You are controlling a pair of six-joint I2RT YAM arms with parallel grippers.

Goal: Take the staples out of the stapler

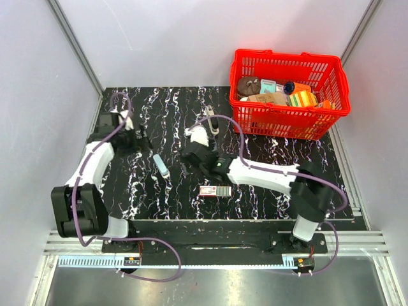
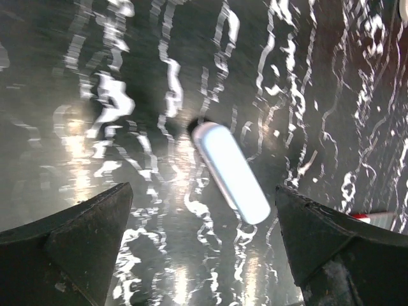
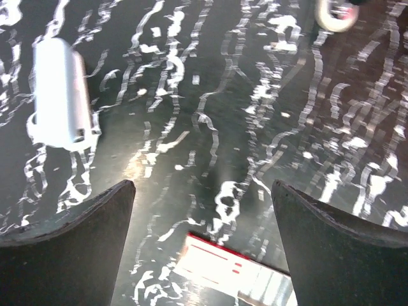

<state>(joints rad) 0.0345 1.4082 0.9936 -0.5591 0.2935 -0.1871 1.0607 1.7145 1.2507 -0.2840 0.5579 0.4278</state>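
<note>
Stapler point(image 1: 161, 166) lies flat on the marbled mat point(image 1: 255, 204), left of centre, with bare mat all round and well off every edge. Left gripper point(image 2: 203, 191) is spread wide and empty, the stapler just ahead. Right gripper point(image 3: 203, 185) is likewise agape, holding nothing. Right wrist view shows the pink-and-green box point(image 3: 236, 268) just beyond its fingertips. Top view alone shows the red basket point(image 1: 287, 124) at the far right corner.

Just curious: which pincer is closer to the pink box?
Right. The right pincer hovers close by the pink box; the left pincer is farther off, past the stapler.
</note>
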